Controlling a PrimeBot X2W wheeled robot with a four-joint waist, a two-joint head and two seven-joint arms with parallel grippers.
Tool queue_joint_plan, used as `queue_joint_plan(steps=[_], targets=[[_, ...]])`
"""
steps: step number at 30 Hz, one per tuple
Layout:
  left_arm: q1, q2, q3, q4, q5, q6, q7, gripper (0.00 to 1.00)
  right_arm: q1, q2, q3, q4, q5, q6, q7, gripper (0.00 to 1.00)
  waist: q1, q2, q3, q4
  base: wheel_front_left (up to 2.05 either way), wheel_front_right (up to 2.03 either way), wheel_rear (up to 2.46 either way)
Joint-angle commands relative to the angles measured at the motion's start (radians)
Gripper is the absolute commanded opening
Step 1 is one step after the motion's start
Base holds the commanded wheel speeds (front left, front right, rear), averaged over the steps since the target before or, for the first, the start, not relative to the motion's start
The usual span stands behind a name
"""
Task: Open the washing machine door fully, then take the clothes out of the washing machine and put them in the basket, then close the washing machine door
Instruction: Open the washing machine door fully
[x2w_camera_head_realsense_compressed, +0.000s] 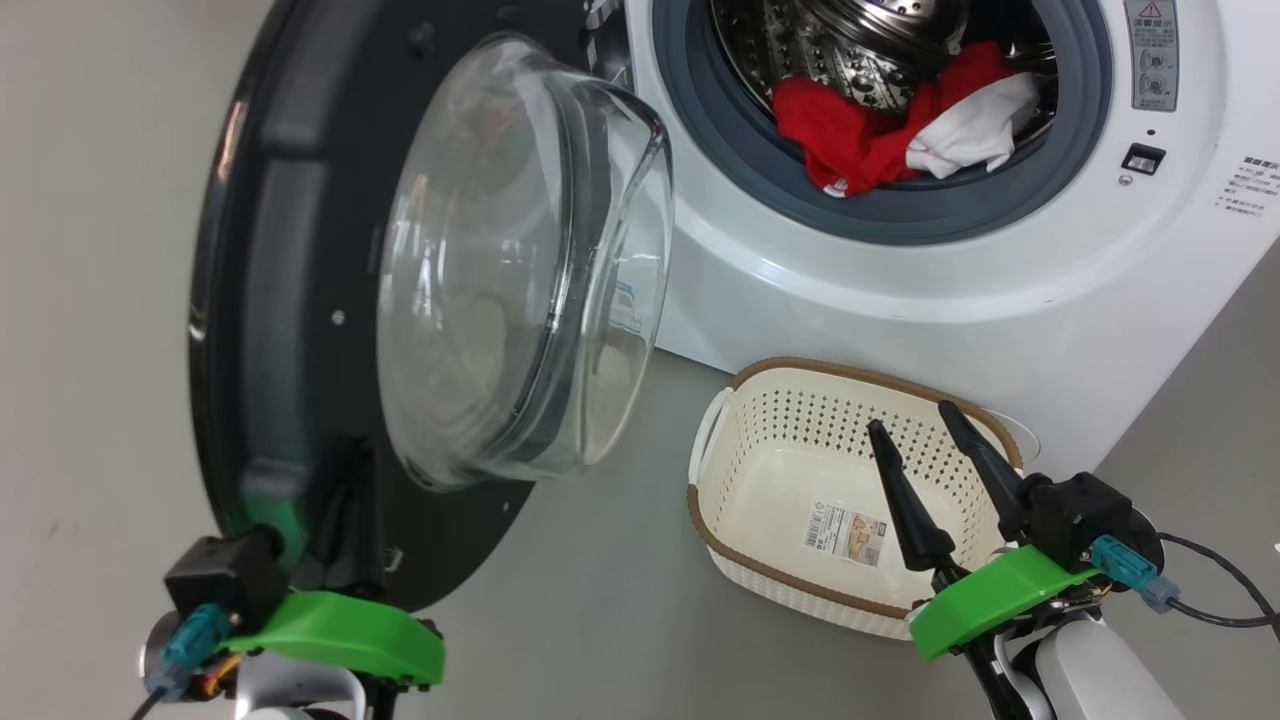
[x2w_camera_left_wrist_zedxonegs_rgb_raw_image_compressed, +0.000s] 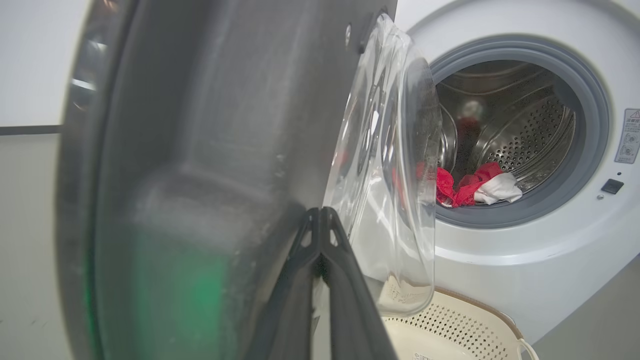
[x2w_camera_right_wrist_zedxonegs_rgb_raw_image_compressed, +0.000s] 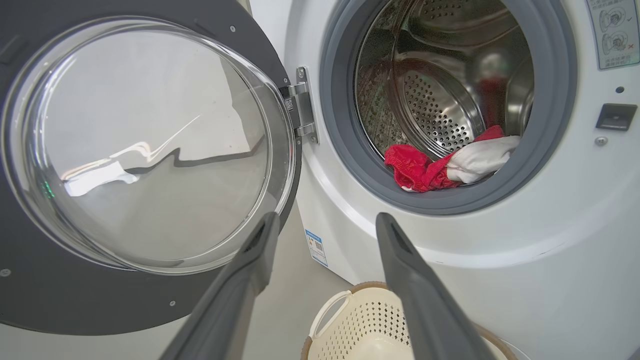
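Door: the door (x2w_camera_head_realsense_compressed: 500, 280) stands swung out to the left of the washer (x2w_camera_head_realsense_compressed: 900, 290), its glass bowl bulging toward the basket; the hinge (x2w_camera_right_wrist_zedxonegs_rgb_raw_image_compressed: 302, 105) sits on the left edge of the opening.
Left gripper: the left gripper (x2w_camera_left_wrist_zedxonegs_rgb_raw_image_compressed: 320, 212) has its fingers pressed together with nothing seen between them. The tips are at the door's inner face, by the bowl's lower edge — contact cannot be told.
Right gripper: the right gripper (x2w_camera_head_realsense_compressed: 910, 415) hangs over the basket, fingers spread wide and holding nothing, pointing toward the washer.
Clothes: the clothes (x2w_camera_head_realsense_compressed: 880, 130) lie at the front lip of the drum (x2w_camera_head_realsense_compressed: 850, 40), low on the grey ring (x2w_camera_head_realsense_compressed: 720, 170), red at left, white at right.
Basket: the basket (x2w_camera_head_realsense_compressed: 850, 372) sits on the floor (x2w_camera_head_realsense_compressed: 600, 600) just before the washer, below the opening.
Room: the drum mouth faces the right gripper unblocked — grey floor shows between the door's lower edge and the basket's left handle.
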Motion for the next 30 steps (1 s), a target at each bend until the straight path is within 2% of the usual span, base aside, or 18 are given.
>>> queue_joint_plan(steps=[1,5,13,23,30], targets=[[-0.020,0.039,0.074,0.002,-0.014,0.024,-0.028,0.00,-0.026,0.003,0.018,-0.018,-0.014,0.005,-0.006,1.00,0.0000,-0.0001,0.003,-0.002,0.00,0.00,0.00],[-0.030,0.048,0.117,0.062,-0.030,0.035,-0.070,0.00,-0.021,0.003,0.013,-0.015,-0.019,0.005,-0.006,1.00,0.0000,-0.0001,0.005,-0.006,0.00,0.00,0.00],[-0.068,0.058,0.175,0.160,-0.066,0.028,-0.124,0.00,-0.020,0.001,0.001,-0.012,-0.033,0.005,-0.006,1.00,0.0000,-0.0001,0.004,-0.013,0.00,0.00,0.00],[-0.146,0.083,0.259,0.312,-0.066,-0.008,-0.170,0.00,-0.021,-0.005,-0.005,-0.033,-0.048,0.005,-0.006,1.00,0.0000,-0.0001,0.019,-0.027,0.00,0.00,0.00],[-0.200,0.093,0.335,0.359,-0.014,-0.030,-0.172,0.00,-0.017,-0.012,-0.003,-0.048,-0.055,0.005,-0.006,1.00,0.0000,-0.0001,0.038,-0.036,0.00,0.00,0.00]])
